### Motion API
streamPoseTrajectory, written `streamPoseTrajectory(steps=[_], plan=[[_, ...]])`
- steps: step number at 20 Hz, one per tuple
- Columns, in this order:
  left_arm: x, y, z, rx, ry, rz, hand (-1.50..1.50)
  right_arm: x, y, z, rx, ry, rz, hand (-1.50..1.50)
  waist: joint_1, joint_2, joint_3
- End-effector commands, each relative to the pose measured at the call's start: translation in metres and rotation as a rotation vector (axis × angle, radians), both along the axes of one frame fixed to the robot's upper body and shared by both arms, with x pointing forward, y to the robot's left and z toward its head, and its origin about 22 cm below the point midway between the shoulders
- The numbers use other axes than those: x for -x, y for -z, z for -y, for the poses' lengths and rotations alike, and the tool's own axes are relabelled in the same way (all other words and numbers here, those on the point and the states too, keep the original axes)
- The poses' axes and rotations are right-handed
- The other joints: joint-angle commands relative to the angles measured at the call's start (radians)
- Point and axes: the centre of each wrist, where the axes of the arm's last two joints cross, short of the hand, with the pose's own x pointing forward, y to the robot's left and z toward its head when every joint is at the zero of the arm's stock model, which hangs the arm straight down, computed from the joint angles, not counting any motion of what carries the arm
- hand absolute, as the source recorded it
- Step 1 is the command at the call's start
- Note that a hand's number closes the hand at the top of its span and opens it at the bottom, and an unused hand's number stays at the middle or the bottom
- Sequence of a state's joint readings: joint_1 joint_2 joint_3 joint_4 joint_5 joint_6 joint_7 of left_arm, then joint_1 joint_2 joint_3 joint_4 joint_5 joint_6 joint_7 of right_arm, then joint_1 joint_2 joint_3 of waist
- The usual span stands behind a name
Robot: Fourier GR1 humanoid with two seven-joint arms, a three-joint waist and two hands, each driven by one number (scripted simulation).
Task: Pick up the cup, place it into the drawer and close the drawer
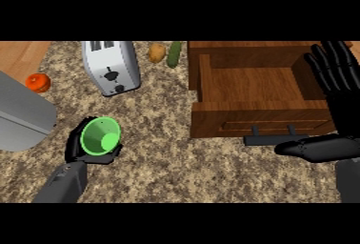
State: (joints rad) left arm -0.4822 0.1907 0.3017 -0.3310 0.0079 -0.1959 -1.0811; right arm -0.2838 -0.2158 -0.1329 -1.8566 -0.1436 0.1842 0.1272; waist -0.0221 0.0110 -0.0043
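My left hand [84, 148] is curled round the green cup [100, 136], fingers wrapped about its wall so the mouth faces up at me. It sits low over the speckled counter [162, 157], well left of the wooden drawer [256, 88]. That drawer stands pulled open, its handle [274, 139] jutting toward me, so there's room to drop the cup inside. My right hand [336, 95] rests flat and spread at the drawer's right edge, fingers straight, holding nothing; I judge it's parked there for the closing push. Toaster [111, 66] behind the cup, out of my path.
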Motion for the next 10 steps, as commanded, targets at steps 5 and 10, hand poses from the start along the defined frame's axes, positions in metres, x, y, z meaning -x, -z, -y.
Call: streamPoseTrajectory(steps=[5, 10], plan=[[-0.035, -0.021, 0.049, 0.109, -0.008, 0.212, 1.5, 0.0, 0.012, 0.012, 0.007, 0.028, -0.021, -1.5, 0.017, -0.011, 0.004], [-0.071, -0.064, 0.087, 0.09, 0.103, 0.252, 1.5, -0.005, -0.006, 0.02, 0.029, 0.047, -0.012, -1.5, 0.029, -0.016, 0.005]])
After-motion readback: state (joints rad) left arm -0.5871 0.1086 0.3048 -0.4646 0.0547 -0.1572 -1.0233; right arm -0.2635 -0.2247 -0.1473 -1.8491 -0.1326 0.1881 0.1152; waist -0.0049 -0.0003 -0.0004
